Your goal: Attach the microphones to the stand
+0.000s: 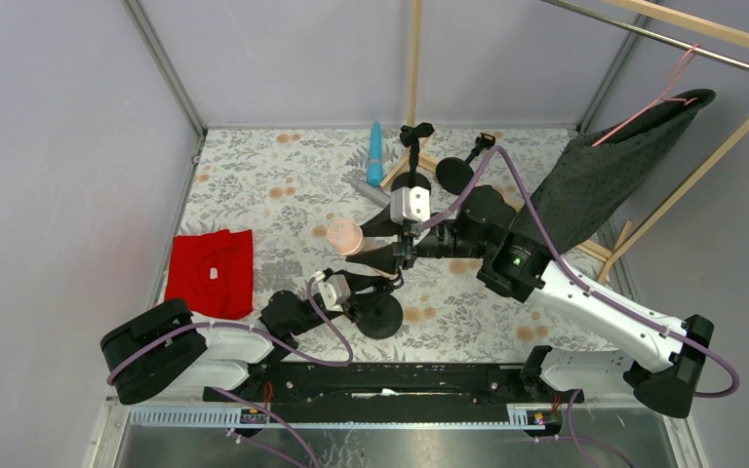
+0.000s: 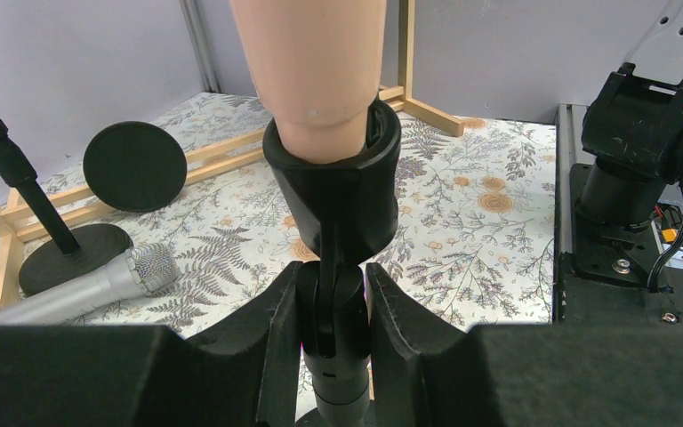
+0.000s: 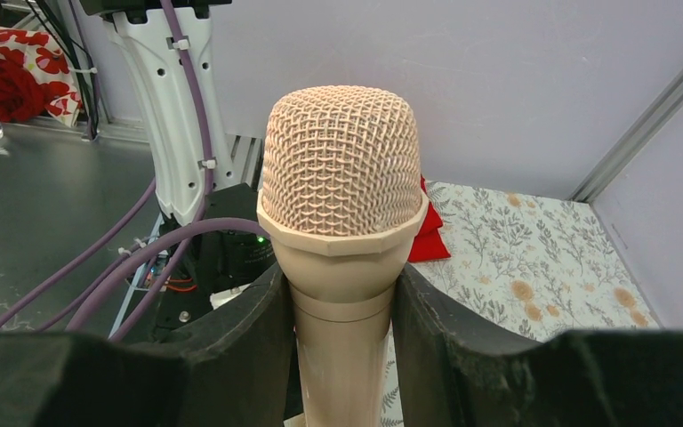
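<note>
The peach-pink microphone stands head up, its tail seated in the black clip of a small stand. My right gripper is shut on the microphone's neck just below the mesh head. My left gripper is shut on the stand's pivot joint under the clip. The silver-grey microphone lies on the table, also in the left wrist view. The cyan-blue microphone lies at the back. Two more black stands are behind, one of them tipped over.
A red cloth lies at the left. A dark garment hangs on a wooden rack at the right. A wooden pole rises at the back. Grey walls enclose the floral table.
</note>
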Controlling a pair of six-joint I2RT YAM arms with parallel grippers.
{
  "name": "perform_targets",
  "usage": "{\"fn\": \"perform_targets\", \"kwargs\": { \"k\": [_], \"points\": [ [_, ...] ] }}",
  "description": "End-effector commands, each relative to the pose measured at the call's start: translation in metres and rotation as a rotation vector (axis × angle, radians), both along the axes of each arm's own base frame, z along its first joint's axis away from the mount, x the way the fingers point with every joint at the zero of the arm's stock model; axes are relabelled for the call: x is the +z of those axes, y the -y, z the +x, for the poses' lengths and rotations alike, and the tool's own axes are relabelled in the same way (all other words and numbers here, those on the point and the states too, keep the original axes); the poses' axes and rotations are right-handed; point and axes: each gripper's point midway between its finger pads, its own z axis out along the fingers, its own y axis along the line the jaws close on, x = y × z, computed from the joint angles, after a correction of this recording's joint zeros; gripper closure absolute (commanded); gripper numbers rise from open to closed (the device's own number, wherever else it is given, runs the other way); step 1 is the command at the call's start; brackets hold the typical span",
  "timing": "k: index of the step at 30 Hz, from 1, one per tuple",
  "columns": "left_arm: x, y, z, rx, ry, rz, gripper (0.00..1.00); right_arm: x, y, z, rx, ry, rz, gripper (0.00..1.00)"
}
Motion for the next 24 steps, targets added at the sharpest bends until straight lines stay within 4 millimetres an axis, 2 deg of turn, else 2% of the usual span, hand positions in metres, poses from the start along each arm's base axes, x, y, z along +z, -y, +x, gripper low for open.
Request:
{"fn": "perform_targets", "kwargs": {
  "k": [1,10,24],
  "points": [
    [0.011,0.000,0.001,0.002,0.056,-0.022,1.00,0.025,0.006,-0.013,0.036,0.026,0.089,1.00],
    [0.011,-0.001,0.001,0.008,0.060,-0.023,1.00,0.005,0.009,-0.008,-0.008,0.004,0.072,1.00],
    [0.011,-0.005,0.001,0.018,0.060,-0.041,1.00,-0.006,0.045,0.010,-0.226,-0.018,0.213,1.00]
  ]
}}
